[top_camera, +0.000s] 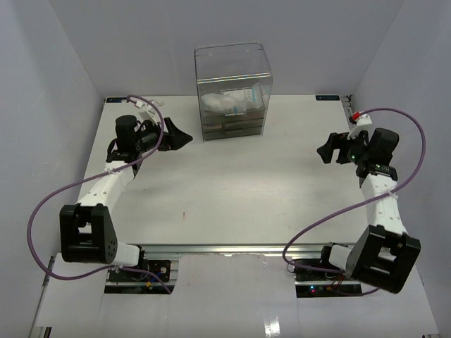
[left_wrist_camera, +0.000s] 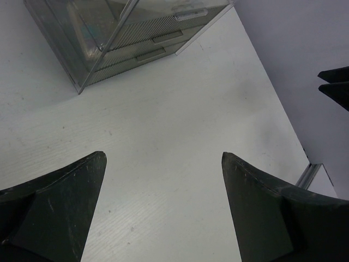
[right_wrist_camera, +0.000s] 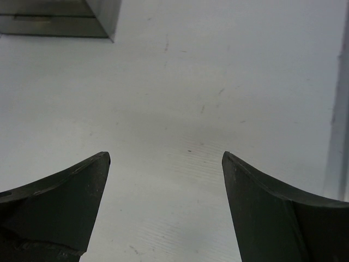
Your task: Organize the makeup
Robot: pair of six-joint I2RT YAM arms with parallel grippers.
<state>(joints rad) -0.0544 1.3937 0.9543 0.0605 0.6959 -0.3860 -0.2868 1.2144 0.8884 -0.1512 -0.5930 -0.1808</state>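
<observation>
One clear drawer box (top_camera: 232,74) stood at the far middle of the table (top_camera: 232,201). The makeup (top_camera: 236,101) lay in its top compartment as a white-and-blue heap, too jumbled to count. Two grippers hovered over the table, the left gripper (top_camera: 184,138) at the far left and the right gripper (top_camera: 325,151) at the right, both with jaws spread.

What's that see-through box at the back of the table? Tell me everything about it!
The see-through box looks like clear plastic, tall, with rounded top corners. It stands upright at the far middle of the white table. Shallow shut drawers sit at its bottom; above them lie white packets with blue print. The left hand and right hand are both apart from it.
</observation>
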